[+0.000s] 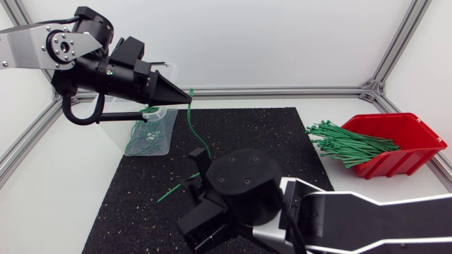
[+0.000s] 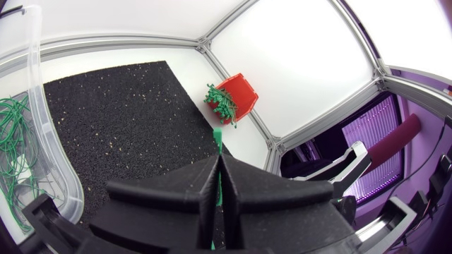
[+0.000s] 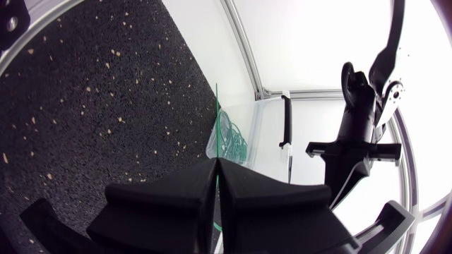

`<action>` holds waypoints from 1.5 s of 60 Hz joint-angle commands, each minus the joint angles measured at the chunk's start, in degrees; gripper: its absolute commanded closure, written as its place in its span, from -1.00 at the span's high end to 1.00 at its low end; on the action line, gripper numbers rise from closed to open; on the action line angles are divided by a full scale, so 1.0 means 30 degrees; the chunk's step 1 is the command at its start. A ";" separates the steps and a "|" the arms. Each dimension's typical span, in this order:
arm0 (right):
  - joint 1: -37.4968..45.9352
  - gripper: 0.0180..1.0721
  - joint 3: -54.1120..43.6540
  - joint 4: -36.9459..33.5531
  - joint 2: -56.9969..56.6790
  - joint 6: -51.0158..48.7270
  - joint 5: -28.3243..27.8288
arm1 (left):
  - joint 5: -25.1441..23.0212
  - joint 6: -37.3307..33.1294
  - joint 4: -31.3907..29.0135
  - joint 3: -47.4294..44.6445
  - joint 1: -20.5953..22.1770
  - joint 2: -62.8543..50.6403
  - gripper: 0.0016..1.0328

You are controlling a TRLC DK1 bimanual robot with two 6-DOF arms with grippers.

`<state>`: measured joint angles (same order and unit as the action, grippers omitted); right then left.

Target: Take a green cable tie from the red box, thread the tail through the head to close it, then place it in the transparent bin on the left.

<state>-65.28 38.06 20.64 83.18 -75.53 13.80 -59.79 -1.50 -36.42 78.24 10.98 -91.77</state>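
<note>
A green cable tie (image 1: pixel 195 127) stretches between my two grippers above the black mat (image 1: pixel 268 134). My left gripper (image 1: pixel 187 99) is shut on its upper end beside the transparent bin (image 1: pixel 164 134). In the left wrist view the tie (image 2: pixel 217 135) sticks out ahead of the closed left gripper (image 2: pixel 220 161). My right gripper (image 1: pixel 200 158) is shut on the lower end near the mat's middle. From the closed right gripper (image 3: pixel 217 164) the tie (image 3: pixel 217 106) runs toward the bin (image 3: pixel 258 127). The red box (image 1: pixel 399 134) with a bundle of ties (image 1: pixel 346 143) stands at the right.
The bin holds several green ties (image 1: pixel 143 134). The green strip (image 1: pixel 173 189) over the mat left of my right wrist is the tail of the tie I hold. An aluminium frame (image 1: pixel 282 90) borders the white table behind the mat.
</note>
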 commanded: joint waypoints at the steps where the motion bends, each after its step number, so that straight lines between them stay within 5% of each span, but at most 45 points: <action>1: -0.0419 -0.90 0.0466 -0.0963 -0.1065 0.2207 0.0262 | -0.0256 0.0470 0.0862 -0.1528 0.0030 0.1614 -0.94; 17: -0.0654 -0.90 0.2107 -0.7057 -0.3761 0.8271 -0.0470 | -0.0197 0.2638 0.4114 -0.5015 0.0616 0.4895 -0.94; 30: -0.0566 -0.90 0.3689 -1.1334 -0.5519 1.1553 -0.1408 | 0.0682 0.7325 1.0325 -0.8061 0.1554 0.7063 -0.94; 52: -0.0243 -0.90 0.5212 -1.4967 -0.6808 1.8379 -0.4366 | 0.0946 1.1075 1.4544 -1.0552 0.2198 0.7034 -0.94; 69: 0.2540 -0.90 0.7000 -1.6198 -0.6427 2.3916 -0.7208 | 0.0946 1.2687 1.8177 -1.2456 0.3048 0.7005 -0.94; 90: 0.3712 -0.90 0.8933 -1.8014 -0.6456 2.7226 -0.8702 | 0.1209 1.2833 1.9817 -1.2895 0.3224 0.6477 -0.94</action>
<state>-54.72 63.07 -32.01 63.33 2.83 -12.12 -56.49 35.40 21.56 41.21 20.34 -71.24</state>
